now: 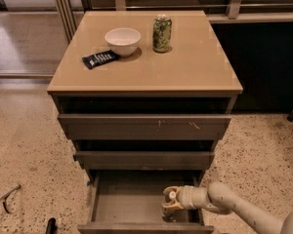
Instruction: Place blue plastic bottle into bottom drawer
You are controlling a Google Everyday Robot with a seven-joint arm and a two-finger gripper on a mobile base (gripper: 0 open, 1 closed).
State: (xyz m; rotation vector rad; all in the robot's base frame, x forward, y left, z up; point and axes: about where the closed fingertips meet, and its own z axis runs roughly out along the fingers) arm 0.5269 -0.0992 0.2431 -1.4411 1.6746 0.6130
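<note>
The blue plastic bottle can hardly be made out: only a small white round bit (172,195) is seen at the gripper (170,204). The gripper is closed on the bottle. The arm (234,208) is cut off at 5 o'clock. The gripper is placed inside the open bottom drawer (127,204), at its 3 o'clock side.

Soft indoor light, bright tabletop (185,67), tool (170,204) low in shaded bottom drawer (127,199)
</note>
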